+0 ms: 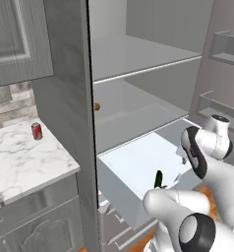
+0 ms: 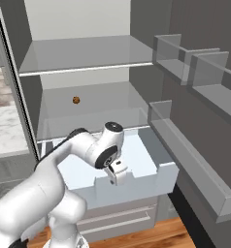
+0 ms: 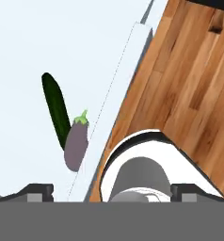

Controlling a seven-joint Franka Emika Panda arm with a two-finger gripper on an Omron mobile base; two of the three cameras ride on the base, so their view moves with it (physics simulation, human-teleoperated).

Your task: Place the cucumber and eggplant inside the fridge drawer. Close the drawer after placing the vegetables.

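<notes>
Both vegetables are in. In the hand view the cucumber [image 3: 56, 110] lies on the pale floor of the fridge drawer [image 3: 20, 56], and the eggplant [image 3: 76, 144] lies touching it at its lower end, just inside the drawer's front panel. From the left base view I catch only a dark sliver of the cucumber [image 1: 158, 178] above my own arm; the eggplant is hidden there. The fridge drawer [image 1: 133, 165] stands pulled well out from under the glass shelf, its front panel hanging over the wooden floor [image 3: 194, 84]. So I judge the placing done and the closing still to do. The gripper [image 2: 115, 172] hangs over the drawer's front edge in the right base view, carrying nothing I can see. In the hand view the two dark fingers [image 3: 35, 190] sit far apart at the bottom corners, so I read them as spread wide with nothing between. What is left, as I judge it: get the hand against the front panel and push the drawer home under the shelf. A red soda can [image 1: 37, 131] sits on the marble desk [image 1: 20, 162], well apart, not my concern.
</notes>
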